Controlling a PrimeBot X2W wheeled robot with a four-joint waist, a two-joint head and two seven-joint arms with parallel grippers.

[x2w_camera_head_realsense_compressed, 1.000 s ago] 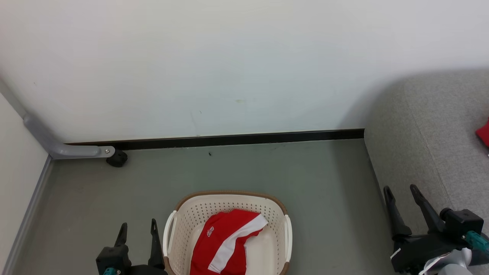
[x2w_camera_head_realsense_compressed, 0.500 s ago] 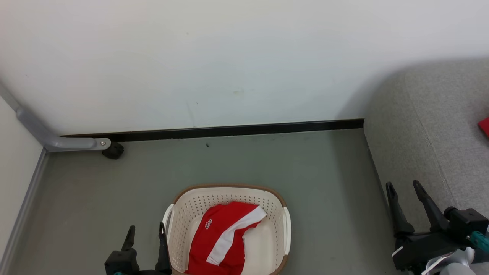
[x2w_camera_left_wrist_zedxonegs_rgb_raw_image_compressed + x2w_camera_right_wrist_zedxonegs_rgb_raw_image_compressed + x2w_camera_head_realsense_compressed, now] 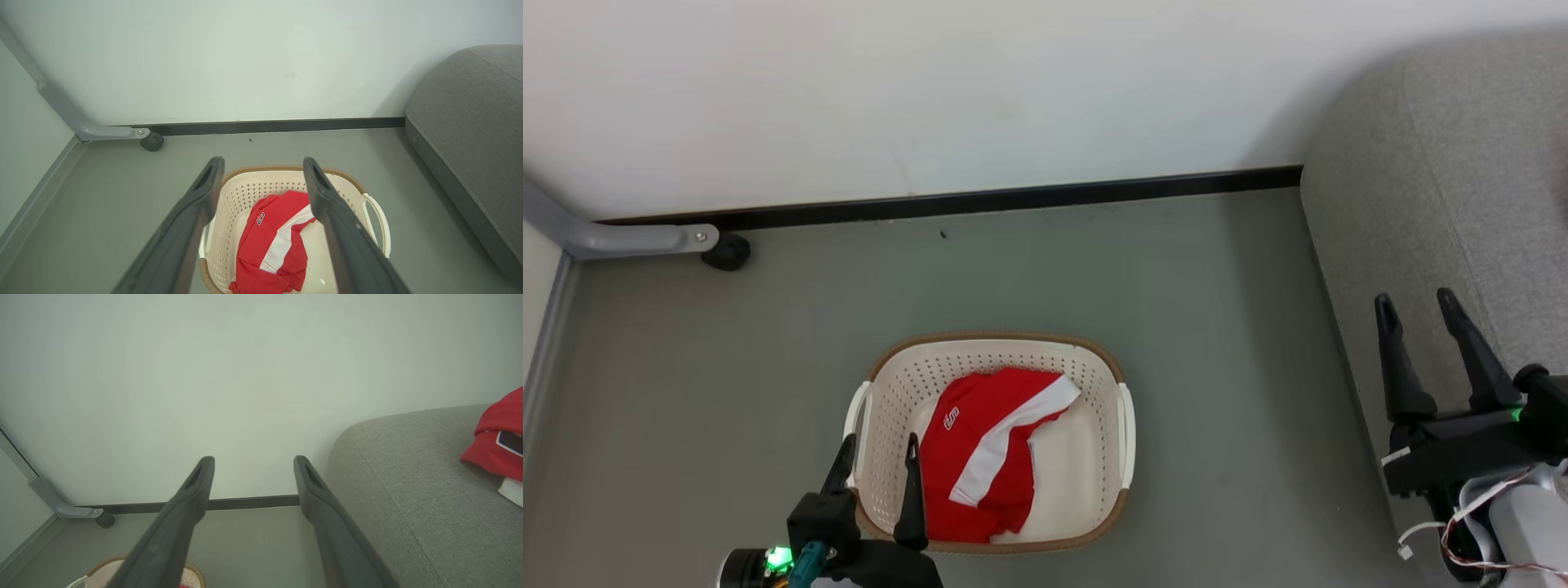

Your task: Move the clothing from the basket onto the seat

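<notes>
Progress looks partial: one red garment [image 3: 498,433] with a dark-and-white patch already lies on the seat [image 3: 1421,204], at the right edge of the right wrist view. The clothing [image 3: 980,449] left to move sits crumpled inside the basket [image 3: 1094,384], toward its near-left side, with bare cream bottom showing to the right of it. The basket stands on the grey floor [image 3: 768,343], apart from the seat. I judge that one pick and one carry across remain, if nothing lies hidden under the red folds

The left gripper [image 3: 880,441] hangs over the basket's near-left rim, jaws spread wide and empty. The right gripper [image 3: 1414,298] hovers at the seat's near edge, likewise wide apart and holding nothing

The clothing is soft, smooth sports fabric, bright red with a broad white stripe and a small white letter mark. It folds loosely and should bunch under a pinch. The basket is rigid perforated plastic, a rounded rectangle with a brown woven-look rim and two white side handles. The seat is coarse grey upholstery, rounded at the corner, with a stitched seam
</notes>
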